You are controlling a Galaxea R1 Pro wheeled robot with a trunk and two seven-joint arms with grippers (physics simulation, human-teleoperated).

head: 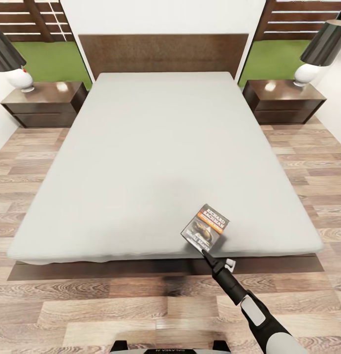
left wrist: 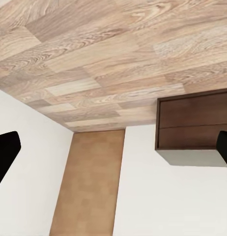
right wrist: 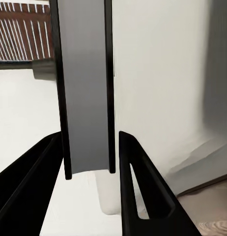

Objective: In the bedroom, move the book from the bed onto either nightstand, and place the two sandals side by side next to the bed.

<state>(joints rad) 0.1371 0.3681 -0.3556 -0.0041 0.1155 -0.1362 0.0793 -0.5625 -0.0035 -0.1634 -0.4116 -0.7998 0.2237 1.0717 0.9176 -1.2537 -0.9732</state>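
Wood-plank flooring [head: 37,162] ran around the large low bed [head: 160,162] with its dark-brown headboard and plain light-grey mattress, seen from the foot end. At the far left stood 1 low dark-brown nightstand [head: 45,104] carrying a white lamp with a black shade [head: 10,61]. The left gripper [left wrist: 113,147] had its 2 black fingertips [left wrist: 5,152] spread wide with nothing between them, over plank floor and a dark-brown drawer cabinet [left wrist: 194,120]. Further right, near the foot edge of the mattress, was the small greyish paperback book [head: 205,228] with its orange band. The right gripper [head: 205,252] met the book's near edge, and its 2 black fingers [right wrist: 138,182] were clamped on that thin book (its edge upright between them). At the far right stood the second nightstand [head: 283,102] with a matching lamp [head: 320,51].
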